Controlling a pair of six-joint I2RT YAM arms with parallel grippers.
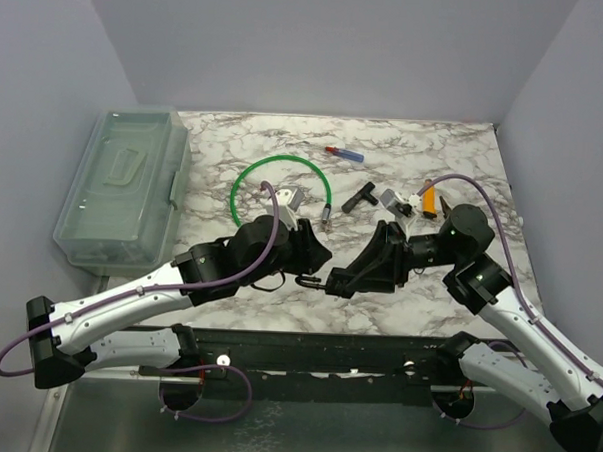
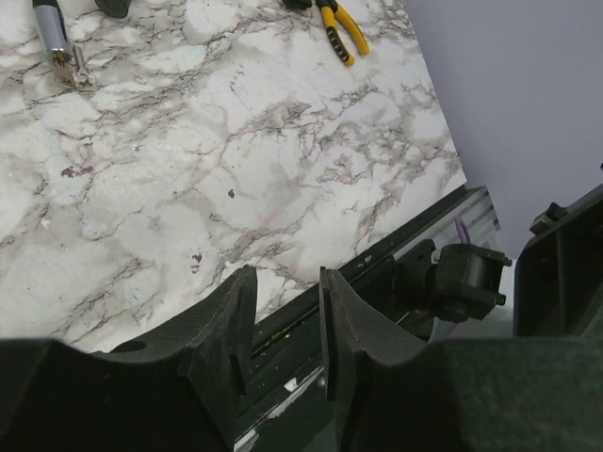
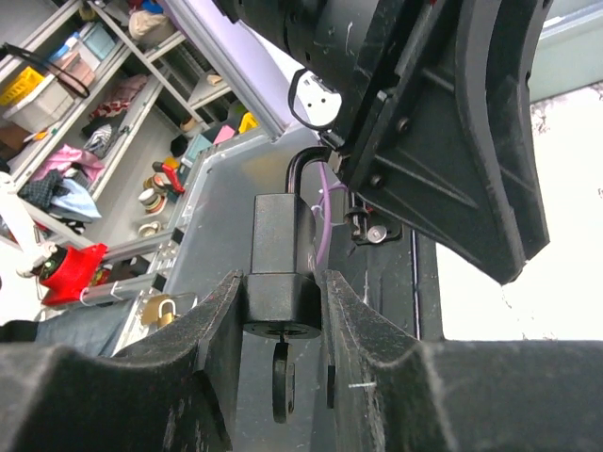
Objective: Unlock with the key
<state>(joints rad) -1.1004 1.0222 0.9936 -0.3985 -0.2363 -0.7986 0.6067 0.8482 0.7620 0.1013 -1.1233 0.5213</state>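
High above the table, near the centre of the top view, both arms meet over a black padlock [image 3: 281,254]. The right pincer [image 3: 283,287] is clamped on the lock body, one finger on each flank, with the body upright in its wrist view and the shackle [image 3: 303,174] rising at 12 o'clock. The shackle's far end passes behind the left arm's black housing, so I cannot tell if it touches. A dark flat piece, seemingly the key [image 3: 280,381], hangs from the lock's underside at 6 o'clock. The left pincer [image 2: 285,282] stands narrowly parted, and its own camera shows nothing between the fingers [image 2: 231,325], only the dark rail beyond. On the table, in the top view: a clear lidded box [image 1: 123,188] at 9 o'clock, a green cable loop [image 1: 281,162] at 11 o'clock of the lock, a red-and-blue marker [image 1: 343,153] at 12, a black T-handled tool [image 1: 360,197] and yellow-handled pliers [image 1: 430,200] toward 2 o'clock.
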